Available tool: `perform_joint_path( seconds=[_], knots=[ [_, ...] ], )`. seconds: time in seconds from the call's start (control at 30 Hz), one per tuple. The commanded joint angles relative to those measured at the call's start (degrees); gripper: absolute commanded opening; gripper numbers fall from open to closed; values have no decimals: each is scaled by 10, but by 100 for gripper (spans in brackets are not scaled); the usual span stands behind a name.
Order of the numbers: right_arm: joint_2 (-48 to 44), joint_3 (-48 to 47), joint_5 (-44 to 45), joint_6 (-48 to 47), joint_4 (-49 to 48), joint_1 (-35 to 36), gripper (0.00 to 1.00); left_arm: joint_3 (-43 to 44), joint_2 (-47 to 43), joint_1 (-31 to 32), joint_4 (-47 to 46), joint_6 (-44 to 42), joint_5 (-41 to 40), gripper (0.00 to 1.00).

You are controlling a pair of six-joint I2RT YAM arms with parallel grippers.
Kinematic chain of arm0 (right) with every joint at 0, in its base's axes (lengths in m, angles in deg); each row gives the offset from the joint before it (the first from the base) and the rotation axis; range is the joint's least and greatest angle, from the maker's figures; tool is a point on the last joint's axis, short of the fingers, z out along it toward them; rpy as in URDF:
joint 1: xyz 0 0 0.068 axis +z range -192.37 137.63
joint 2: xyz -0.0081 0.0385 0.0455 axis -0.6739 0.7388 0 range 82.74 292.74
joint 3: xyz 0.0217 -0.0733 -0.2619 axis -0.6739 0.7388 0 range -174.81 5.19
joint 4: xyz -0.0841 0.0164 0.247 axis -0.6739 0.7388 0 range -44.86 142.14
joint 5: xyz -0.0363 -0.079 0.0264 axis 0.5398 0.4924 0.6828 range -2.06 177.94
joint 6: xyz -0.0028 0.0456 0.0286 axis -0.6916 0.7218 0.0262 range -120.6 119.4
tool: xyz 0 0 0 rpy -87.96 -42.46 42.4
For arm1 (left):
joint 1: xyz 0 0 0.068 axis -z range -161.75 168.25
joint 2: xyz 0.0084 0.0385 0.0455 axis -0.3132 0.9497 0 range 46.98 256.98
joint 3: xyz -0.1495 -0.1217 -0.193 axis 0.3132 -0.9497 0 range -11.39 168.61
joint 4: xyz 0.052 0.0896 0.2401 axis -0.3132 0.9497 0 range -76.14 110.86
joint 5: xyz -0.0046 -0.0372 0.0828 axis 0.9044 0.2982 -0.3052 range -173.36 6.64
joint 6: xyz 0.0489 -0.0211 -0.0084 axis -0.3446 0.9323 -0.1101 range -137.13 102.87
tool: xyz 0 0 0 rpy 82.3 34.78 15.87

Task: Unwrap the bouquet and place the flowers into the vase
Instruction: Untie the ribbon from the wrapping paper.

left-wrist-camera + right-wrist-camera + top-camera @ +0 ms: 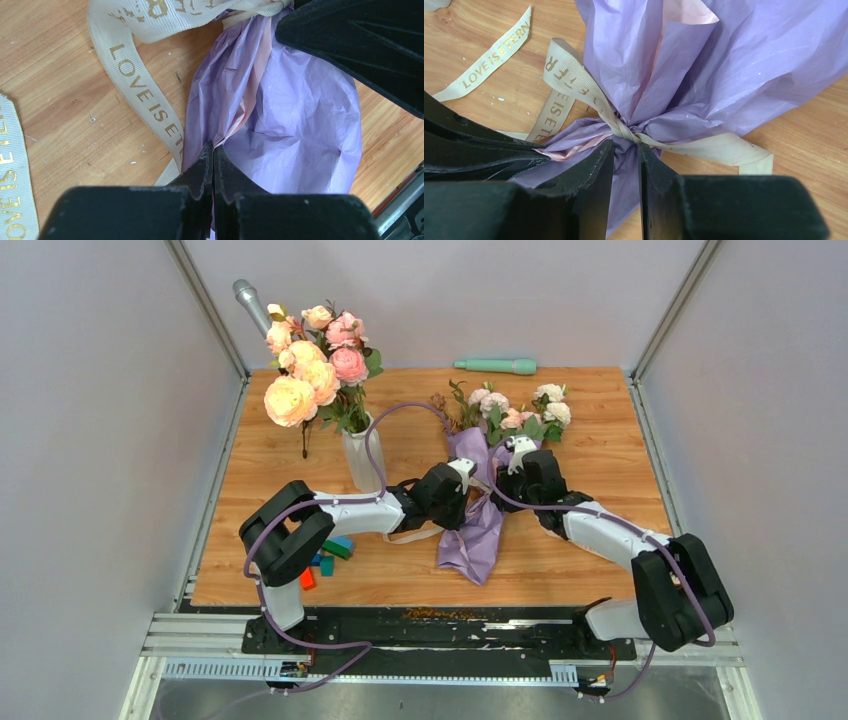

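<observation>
At nine o'clock of the ribbon knot (624,131), the left gripper (214,150) pinched lilac paper (300,125); the right gripper (626,150) straddled a fold, hold unclear. Pulling against the knot risked tearing.

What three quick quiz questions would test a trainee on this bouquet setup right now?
1. True or false: the beige ribbon is knotted around the lilac paper.
2. The left gripper is shut on: A) the ribbon, B) the lilac paper, C) a rose stem.
3. Fill in: the small roses point toward the table's ___ edge.
Key: 1 true; 2 B; 3 far.
</observation>
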Motion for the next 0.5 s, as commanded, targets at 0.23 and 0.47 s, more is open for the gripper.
perform_joint_path(
  seconds=[0.23, 0.47],
  knots=[
    [24, -35, 25, 10, -35, -2, 29, 11, -19, -4, 26, -8, 1, 0],
    [44, -48, 37, 8, -35, -7, 29, 8, -21, -4, 25, -7, 1, 0]
  ],
)
